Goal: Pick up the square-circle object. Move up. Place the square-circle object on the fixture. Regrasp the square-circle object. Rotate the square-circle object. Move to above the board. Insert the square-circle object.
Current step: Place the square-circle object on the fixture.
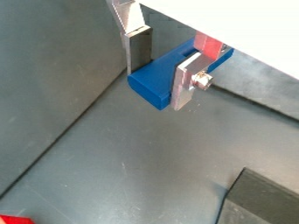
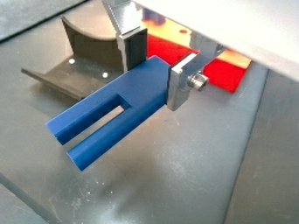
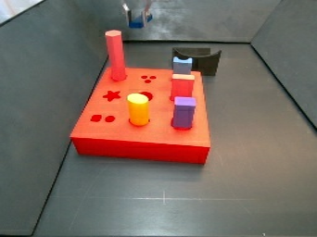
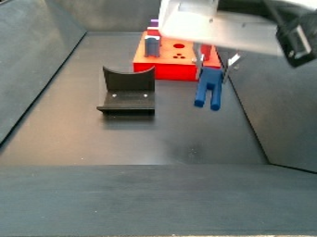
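The square-circle object is a long blue piece with a slot at its free end (image 2: 105,114). My gripper (image 2: 158,70) is shut on its solid end, with a silver finger on each side. In a side view the blue piece (image 4: 209,85) lies flat in the gripper (image 4: 213,60), off the floor, to the right of the fixture (image 4: 126,91). It also shows in a wrist view (image 1: 158,83) between the fingers (image 1: 140,52). In a side view the gripper (image 3: 136,14) is small at the far edge, behind the red board (image 3: 143,134).
The red board (image 4: 180,57) carries a tall red cylinder (image 3: 114,56), a yellow cylinder (image 3: 139,109), a purple block (image 3: 183,113) and a red block (image 3: 183,88). The fixture (image 3: 198,60) stands behind the board. Grey walls enclose the floor.
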